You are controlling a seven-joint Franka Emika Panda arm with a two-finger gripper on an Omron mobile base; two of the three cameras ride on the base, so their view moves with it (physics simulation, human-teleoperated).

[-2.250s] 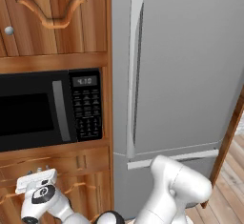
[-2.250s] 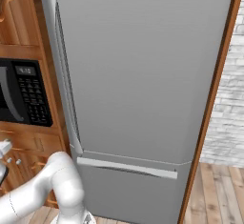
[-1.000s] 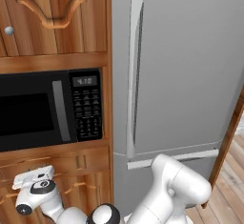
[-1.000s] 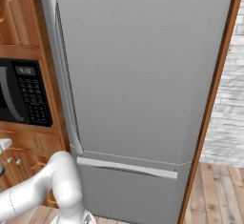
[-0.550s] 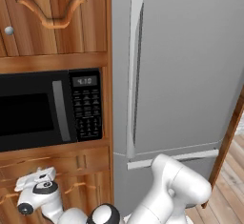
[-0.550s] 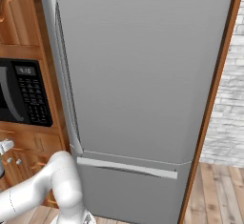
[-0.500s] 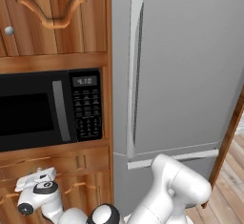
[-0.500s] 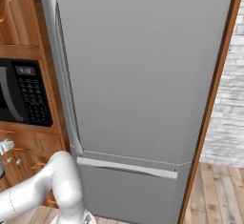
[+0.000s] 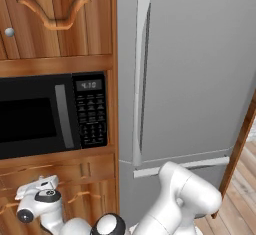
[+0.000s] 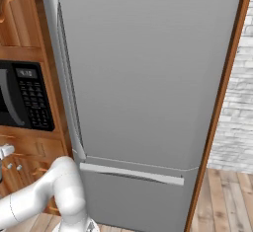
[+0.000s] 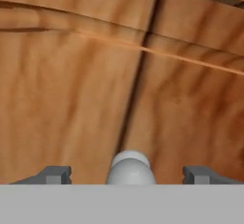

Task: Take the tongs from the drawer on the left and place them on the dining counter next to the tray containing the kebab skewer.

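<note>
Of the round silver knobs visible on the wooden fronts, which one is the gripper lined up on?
The knob in the hand view, sitting between the open gripper's fingertips against the wood. The other knob, on the upper cabinet door above the microwave, is far above the hand.

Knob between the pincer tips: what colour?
Silver-grey knob, seen best in the hand view, against warm-brown wood.

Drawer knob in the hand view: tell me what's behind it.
Behind the knob, between the fingers, is brown wood panelling with a dark seam. Anything behind that wood is hidden.
</note>
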